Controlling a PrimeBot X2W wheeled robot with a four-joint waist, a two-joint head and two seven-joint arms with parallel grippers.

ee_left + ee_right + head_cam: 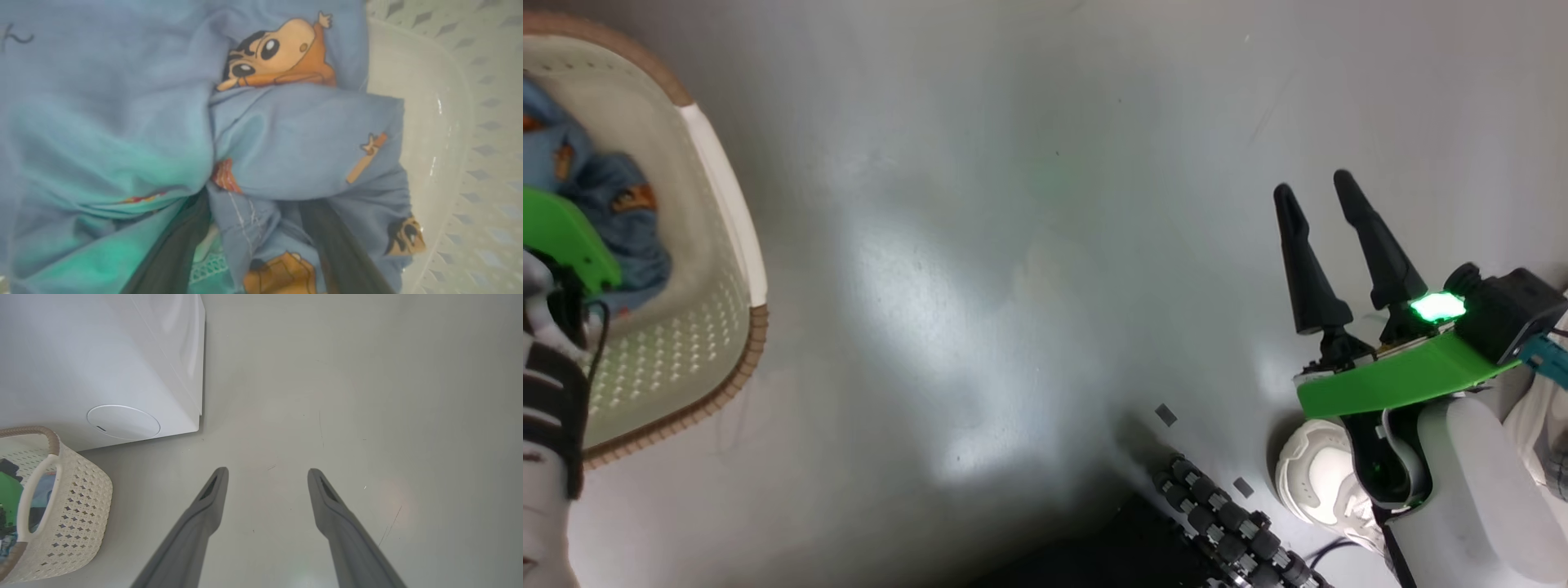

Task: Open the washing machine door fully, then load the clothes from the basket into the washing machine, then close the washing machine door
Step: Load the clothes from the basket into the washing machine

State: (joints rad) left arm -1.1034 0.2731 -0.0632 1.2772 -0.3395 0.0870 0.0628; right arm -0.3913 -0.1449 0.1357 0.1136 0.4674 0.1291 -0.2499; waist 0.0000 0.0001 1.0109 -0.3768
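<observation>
The cream perforated basket [727, 212] stands on the floor at the far left, with the light blue cartoon-print clothes [613, 204] inside. My left arm reaches down into it; the green wrist plate [564, 237] covers the fingers. In the left wrist view my left gripper [257, 204] is open, and its dark fingers [339, 249] press into the clothes [302, 139] on either side of a fold. My right gripper [1319, 204] hangs open over bare floor at the right, holding nothing. The washing machine [81, 355] shows its white lower front and round cover [122, 421]. Its door is out of view.
The basket [69, 514] stands just in front of the machine's base. Grey floor stretches between basket and right gripper [267, 477]. My base's black rollers [1225, 523] lie at the bottom centre. A person's white shoe [1319, 482] rests beside my right arm.
</observation>
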